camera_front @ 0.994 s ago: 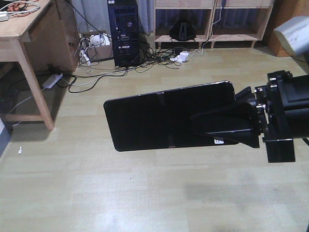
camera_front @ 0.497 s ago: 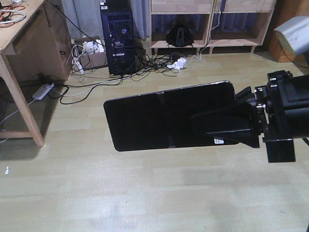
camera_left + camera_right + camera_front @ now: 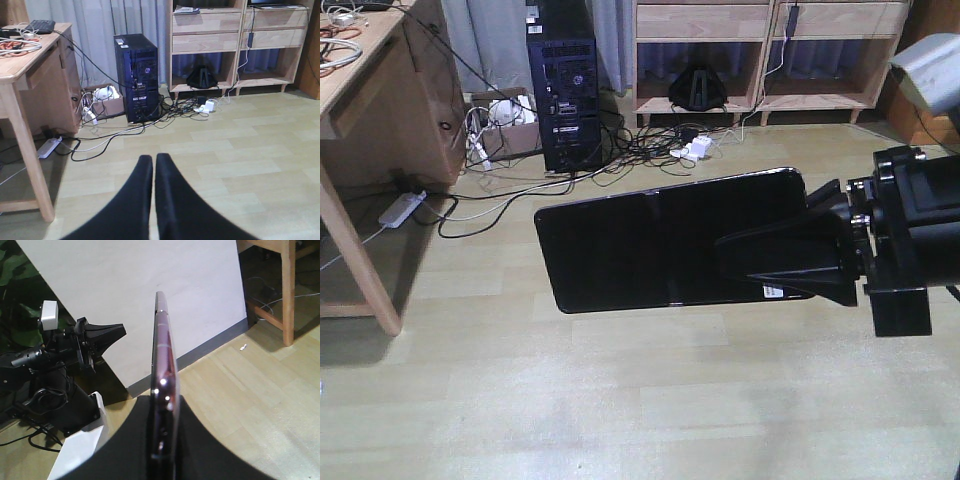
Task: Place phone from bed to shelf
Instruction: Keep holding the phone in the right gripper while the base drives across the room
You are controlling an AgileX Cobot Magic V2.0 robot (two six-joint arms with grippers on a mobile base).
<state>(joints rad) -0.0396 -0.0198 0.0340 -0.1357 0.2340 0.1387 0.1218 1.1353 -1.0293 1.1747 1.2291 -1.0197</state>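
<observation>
Gripping the phone point(image 3: 660, 245) by one short end, the right hand point(image 3: 782, 265) is clenched on it in the front-facing view. The phone is held upright on its long edge in the air, glossy black face toward the front-facing camera, well above the floor point(image 3: 620, 400). A seam crosses its middle, and a small white sticker point(image 3: 772, 291) shows just below the finger. The shelf point(image 3: 760, 22) stands at the far side of the room, well apart from the phone. A dark object sits on its lowest board; what it is cannot be told. A black computer tower point(image 3: 565, 85) stands beside the shelf, with cables point(image 3: 640, 140) spread on the floor. A wooden bench point(image 3: 365, 80) stands at the left.

In the left wrist view, the left hand point(image 3: 154, 161) is clenched with its two black fingers point(image 3: 137, 200) pressed together and nothing between them. It points across the floor toward the tower and the shelf point(image 3: 207, 45). A keyboard point(image 3: 39, 25) lies on the bench point(image 3: 25, 57).

In the right wrist view, the phone point(image 3: 161, 355) appears edge-on and upright, its pinkish-gold rim catching the light. The right hand point(image 3: 162, 407) clamps it from both sides at the lower end. The left hand point(image 3: 120, 330) shows at the left, fingers together, in front of a white wall point(image 3: 150, 285).
</observation>
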